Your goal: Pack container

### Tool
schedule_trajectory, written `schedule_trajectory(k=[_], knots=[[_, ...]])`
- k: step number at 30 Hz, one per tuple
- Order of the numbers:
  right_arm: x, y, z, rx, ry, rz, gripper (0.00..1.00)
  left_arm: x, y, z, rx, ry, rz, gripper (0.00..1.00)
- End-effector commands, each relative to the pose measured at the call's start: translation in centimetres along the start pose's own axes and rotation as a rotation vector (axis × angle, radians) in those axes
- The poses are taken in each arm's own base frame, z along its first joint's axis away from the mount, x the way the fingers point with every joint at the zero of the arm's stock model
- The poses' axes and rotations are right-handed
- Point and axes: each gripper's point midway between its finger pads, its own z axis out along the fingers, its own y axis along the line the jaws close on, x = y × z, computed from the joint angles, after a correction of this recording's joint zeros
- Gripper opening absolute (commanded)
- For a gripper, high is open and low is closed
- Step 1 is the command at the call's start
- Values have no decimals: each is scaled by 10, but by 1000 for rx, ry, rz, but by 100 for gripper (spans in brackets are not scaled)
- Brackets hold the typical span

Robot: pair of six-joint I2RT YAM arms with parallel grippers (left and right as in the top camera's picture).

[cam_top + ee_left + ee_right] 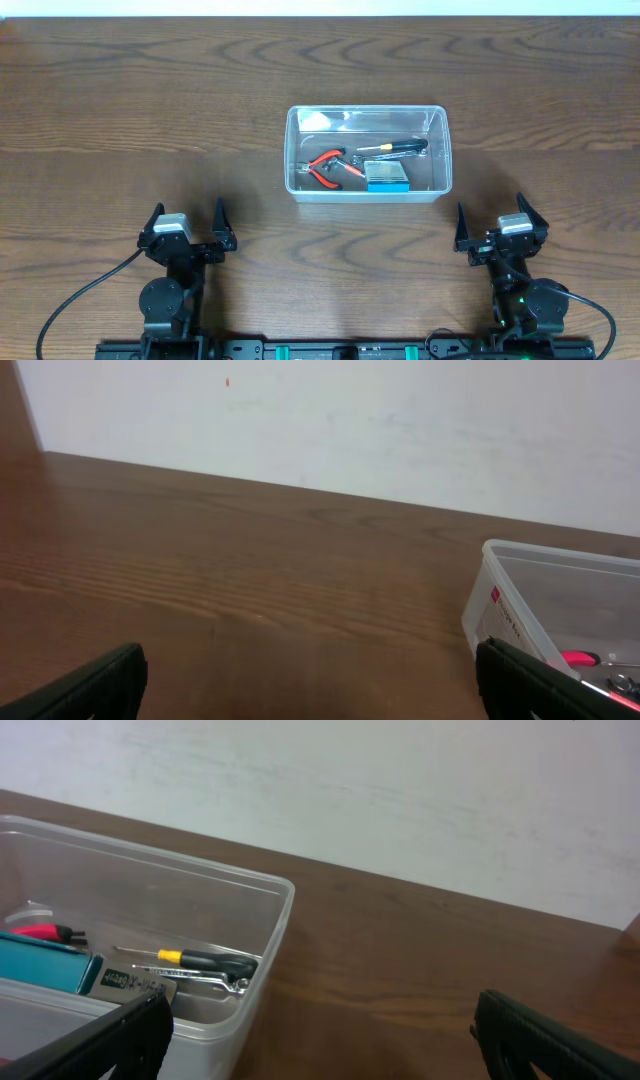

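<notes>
The clear plastic container (368, 190) stands at the table's middle. Inside lie red-handled pliers (328, 167), a yellow-and-black screwdriver (393, 148), a small wrench (360, 160) and a blue-and-white box (386, 178). My left gripper (187, 226) is open and empty, near the front left, well apart from the container. My right gripper (502, 224) is open and empty, front right. The left wrist view shows the container's corner (500, 585) at right. The right wrist view shows the container (270, 920) at left with the screwdriver (205, 960) and box (45, 967) inside.
The wooden table (130, 110) runs to a white wall at the back. Black cables trail from both grippers toward the front edge.
</notes>
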Motion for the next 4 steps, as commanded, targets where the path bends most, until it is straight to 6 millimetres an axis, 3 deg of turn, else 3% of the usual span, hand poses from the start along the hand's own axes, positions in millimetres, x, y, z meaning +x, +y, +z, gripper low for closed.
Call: schedule_trajectory(k=[1, 4], knots=[[1, 1, 0, -5, -1, 14, 99, 16, 4, 1, -18, 51, -7, 98], [1, 1, 0, -5, -1, 14, 99, 16, 4, 1, -18, 51, -7, 98]])
